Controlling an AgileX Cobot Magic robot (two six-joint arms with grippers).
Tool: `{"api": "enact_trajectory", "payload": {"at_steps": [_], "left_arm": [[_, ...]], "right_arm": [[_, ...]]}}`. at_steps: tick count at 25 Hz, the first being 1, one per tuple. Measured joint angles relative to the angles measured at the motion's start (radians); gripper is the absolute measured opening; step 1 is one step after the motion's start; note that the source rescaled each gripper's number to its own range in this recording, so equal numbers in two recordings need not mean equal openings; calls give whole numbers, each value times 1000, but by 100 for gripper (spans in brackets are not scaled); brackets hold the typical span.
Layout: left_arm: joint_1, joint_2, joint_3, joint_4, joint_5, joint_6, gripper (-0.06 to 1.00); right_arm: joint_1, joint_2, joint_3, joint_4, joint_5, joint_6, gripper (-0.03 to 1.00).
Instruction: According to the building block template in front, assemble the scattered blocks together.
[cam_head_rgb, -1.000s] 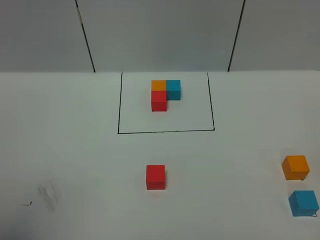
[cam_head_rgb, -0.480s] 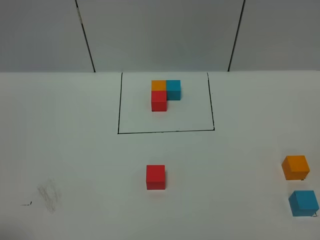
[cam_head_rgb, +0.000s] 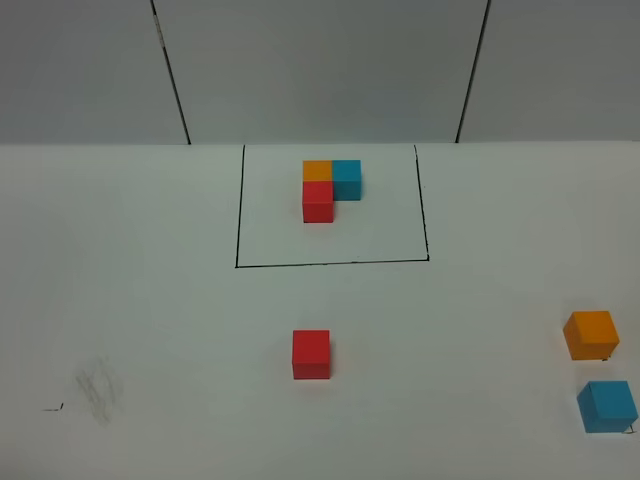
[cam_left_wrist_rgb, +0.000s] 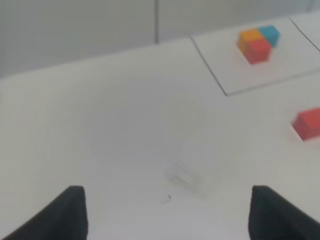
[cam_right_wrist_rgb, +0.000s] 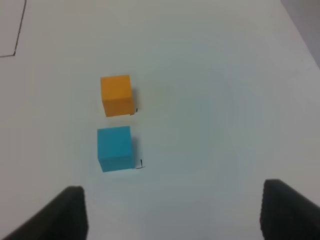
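The building block template (cam_head_rgb: 330, 188) is an L of orange, blue and red cubes inside a black-lined rectangle at the back middle; the left wrist view shows the template (cam_left_wrist_rgb: 256, 42) too. Of the scattered blocks, the red cube (cam_head_rgb: 311, 354) sits alone at front centre, and the orange cube (cam_head_rgb: 590, 334) and blue cube (cam_head_rgb: 607, 405) sit near the right edge. Neither gripper appears in the high view. My left gripper (cam_left_wrist_rgb: 167, 220) is open over bare table, with the red cube (cam_left_wrist_rgb: 309, 123) off to one side. My right gripper (cam_right_wrist_rgb: 172, 215) is open, short of the blue cube (cam_right_wrist_rgb: 115, 148) and orange cube (cam_right_wrist_rgb: 116, 95).
A grey smudge (cam_head_rgb: 97, 388) and a small black mark lie on the white table at front left. The rectangle's black line (cam_head_rgb: 330, 264) runs behind the red cube. A grey wall with two dark seams stands at the back. The high view's edge passes beside the orange and blue cubes.
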Motion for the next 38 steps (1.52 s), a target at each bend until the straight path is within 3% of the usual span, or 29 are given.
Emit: {"api": "enact_trajectory", "payload": {"at_steps": [5, 8, 19, 38], "left_arm": [[0, 0, 41, -297, -61, 176, 61], [0, 0, 66, -375, -94, 220, 61], [0, -161, 242, -438, -187, 219, 61], [68, -226, 362, -465, -119, 235, 61]], "right_arm": [[0, 0, 0, 0, 0, 0, 49], [0, 0, 0, 0, 0, 0, 49], [0, 0, 0, 0, 0, -1, 49], [0, 0, 0, 0, 0, 0, 49]]}}
